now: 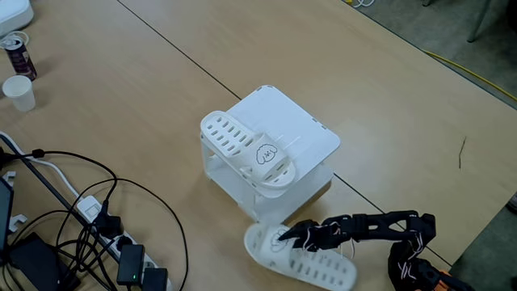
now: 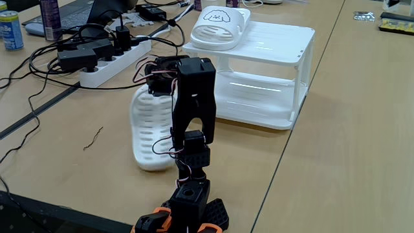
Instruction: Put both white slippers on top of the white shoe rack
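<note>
Nearest the camera in a fixed view stands the arm (image 2: 192,123), black with an orange base, reaching away over the table (image 2: 336,149) toward the second slipper (image 2: 147,133), which lies on the tabletop just left of the arm and just in front of the rack (image 2: 272,52). From the other fixed view, the gripper (image 1: 284,237) sits at the toe end of that slipper (image 1: 323,267), over the strap with the little dark drawing; its fingers appear to be touching or gripping the strap, but the black parts blur together, so I cannot tell whether they are spread or pinched. One slipper (image 1: 246,149) already rests on the rack's top (image 1: 303,129), along its left edge in that view, toe overhanging the near corner a little. So, by my reading, the task is about half done: one slipper is placed, and the other has yet to be lifted off the table and set on the bare right part of the shelf. Cables and a power strip (image 2: 107,65) lie to the far left, well clear.
</note>
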`<state>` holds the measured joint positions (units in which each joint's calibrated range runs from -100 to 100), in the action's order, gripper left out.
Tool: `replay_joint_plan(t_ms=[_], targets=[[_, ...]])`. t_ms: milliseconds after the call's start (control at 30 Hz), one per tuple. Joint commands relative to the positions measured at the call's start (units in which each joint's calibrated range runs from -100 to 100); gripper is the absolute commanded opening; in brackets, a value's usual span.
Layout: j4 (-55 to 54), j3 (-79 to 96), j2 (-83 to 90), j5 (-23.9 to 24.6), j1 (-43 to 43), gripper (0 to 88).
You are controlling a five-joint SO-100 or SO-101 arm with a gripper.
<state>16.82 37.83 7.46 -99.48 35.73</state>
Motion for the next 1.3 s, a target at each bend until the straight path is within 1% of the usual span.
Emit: replay_joint_plan(t_ms=[0,167,367,433,500,533,567,800,1033,1267], targets=[[-1.6,-6.9,0.2,-0.5,-0.3,17.9],[-0.9,-6.3,0.7,-0.5,-0.9,21.6],[-0.9,-3.6,4.4,-0.5,0.1,19.6],[-0.9,-0.9,7.6,-0.5,2.3,12.5],[-0.9,1.8,10.3,-0.5,3.7,1.9],[-0.9,3.1,11.5,-0.5,4.5,0.1],[-0.9,4.2,12.5,-0.5,5.5,1.3],[-1.1,12.6,14.4,-0.5,13.1,0.7],[-1.3,17.2,12.9,-0.5,12.9,0.7],[-1.4,17.4,7.3,-0.5,12.2,0.7]])
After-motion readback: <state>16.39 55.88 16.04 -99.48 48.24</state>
